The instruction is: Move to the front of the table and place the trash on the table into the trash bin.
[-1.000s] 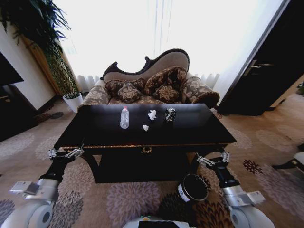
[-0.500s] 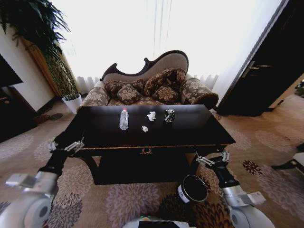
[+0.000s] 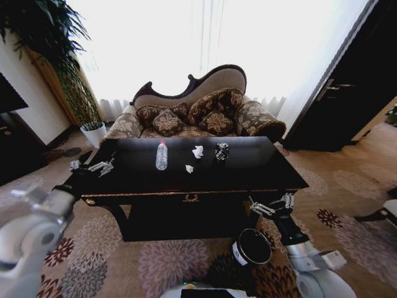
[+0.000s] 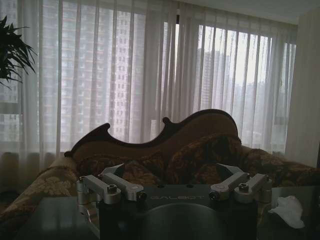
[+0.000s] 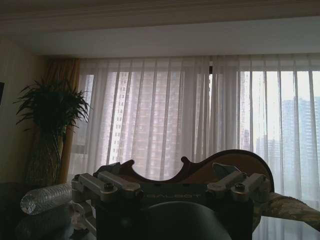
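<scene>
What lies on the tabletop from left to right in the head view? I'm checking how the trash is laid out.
Left hand over the table's left end → clear bottle → small paper ball → larger paper ball → dark can.

The head camera looks down from high up, in front of the surface (image 3: 260,162), and faces the sofa (image 3: 197,108) behind it. The left wrist camera sits well above the surface, close to the sofa (image 4: 165,150), looking over its claw (image 4: 174,190) at the curtains. The right wrist camera looks up past its claw (image 5: 170,187). All three share the sofa (image 5: 225,167).
</scene>
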Controlling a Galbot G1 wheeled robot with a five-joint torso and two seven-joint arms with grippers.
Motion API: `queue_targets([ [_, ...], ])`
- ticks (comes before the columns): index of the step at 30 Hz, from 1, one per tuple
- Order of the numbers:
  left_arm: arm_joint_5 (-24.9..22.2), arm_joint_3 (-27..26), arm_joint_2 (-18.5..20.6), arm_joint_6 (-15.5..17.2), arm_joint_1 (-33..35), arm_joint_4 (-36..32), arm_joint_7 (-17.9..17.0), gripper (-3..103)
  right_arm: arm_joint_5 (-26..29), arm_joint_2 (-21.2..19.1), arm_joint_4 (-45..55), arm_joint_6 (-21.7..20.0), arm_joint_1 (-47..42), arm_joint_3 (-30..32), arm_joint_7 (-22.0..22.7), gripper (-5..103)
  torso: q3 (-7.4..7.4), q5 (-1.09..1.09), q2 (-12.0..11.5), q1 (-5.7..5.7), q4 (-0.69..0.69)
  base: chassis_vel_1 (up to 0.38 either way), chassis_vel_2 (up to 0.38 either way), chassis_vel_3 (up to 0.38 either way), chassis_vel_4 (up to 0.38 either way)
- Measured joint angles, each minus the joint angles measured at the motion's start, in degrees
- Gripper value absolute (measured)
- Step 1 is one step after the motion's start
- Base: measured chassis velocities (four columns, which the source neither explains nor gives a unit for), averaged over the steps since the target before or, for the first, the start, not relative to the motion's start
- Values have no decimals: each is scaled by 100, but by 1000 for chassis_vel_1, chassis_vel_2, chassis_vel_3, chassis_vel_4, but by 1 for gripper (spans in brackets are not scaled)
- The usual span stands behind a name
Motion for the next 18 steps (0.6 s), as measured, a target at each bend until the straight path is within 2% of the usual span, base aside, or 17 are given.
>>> queue_targets([
  [3,-141,418,520,70,-556,452,-75,100,1,94,148,-8,-89,-65,-9,100,0,1,0,1,0,0,0,0,0],
  [5,-244,659,690,139,-822,612,-122,100,-17,143,232,-17,-128,-106,-10,100,0,0,0,0,1,0,0,0,0],
  [6,-244,659,690,139,-822,612,-122,100,-17,143,232,-17,-128,-106,-10,100,0,0,0,0,1,0,0,0,0],
  [9,-369,1205,865,314,-1358,901,-202,100,-131,222,388,-34,-195,-181,-11,100,0,0,0,0,1,0,0,0,0],
  [12,-392,1464,915,400,-1583,1017,-223,100,-207,254,447,-35,-223,-233,-12,100,0,0,0,0,1,0,0,0,0],
  [15,-539,2124,1034,540,-2117,1213,-315,100,-373,332,511,-30,-270,-349,-25,100,0,-1,0,0,1,0,0,0,0],
  [17,-577,2208,1048,561,-2193,1239,-342,100,-391,339,511,-27,-273,-360,-27,100,0,0,0,0,1,0,0,0,0],
  [18,-731,2608,1094,654,-2585,1396,-459,100,-458,367,511,-16,-286,-406,-41,100,-1,1,0,0,1,0,0,0,0],
])
